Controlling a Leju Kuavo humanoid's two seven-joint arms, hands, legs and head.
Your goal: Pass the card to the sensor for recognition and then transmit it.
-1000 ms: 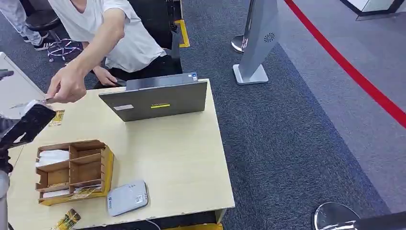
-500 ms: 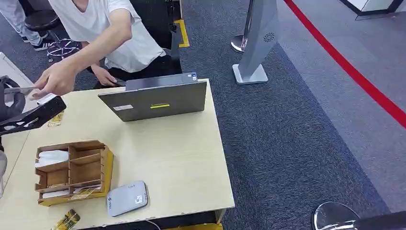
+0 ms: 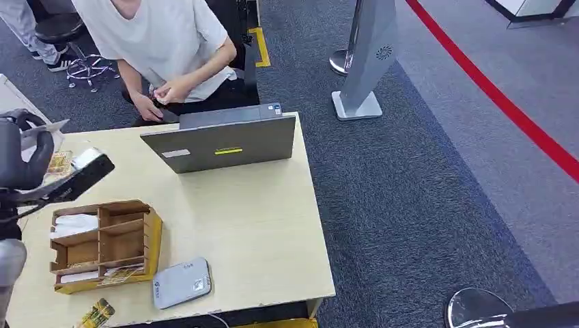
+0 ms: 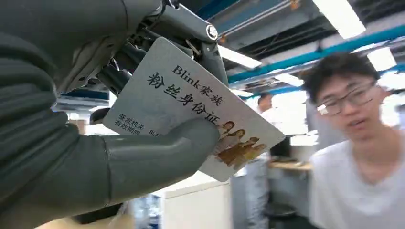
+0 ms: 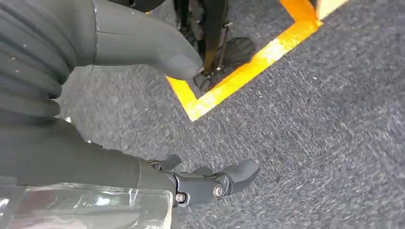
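My left hand [image 3: 26,156] is raised over the table's far left corner. It pinches a pale card [image 4: 191,102] printed with dark characters and small figures between the thumb [image 4: 143,160] and the dark fingers; the card's edge [image 3: 53,126] sticks out above the hand. The sensor, a flat grey-white reader [image 3: 181,282], lies near the table's front edge, well away from the hand. My right hand [image 5: 200,183] hangs over grey carpet with its fingers apart and nothing in them.
A wooden compartment box [image 3: 102,240] with papers stands beside the reader on the light table [image 3: 259,219]. A grey laptop [image 3: 222,141] stands open at the back, with a person in a white shirt [image 3: 160,41] seated behind it. A silver pillar [image 3: 372,61] stands on the carpet.
The person reached over to my left hand, left the card in it, and has drawn both arms back to the lap. My left hand has turned and lifted with the card.
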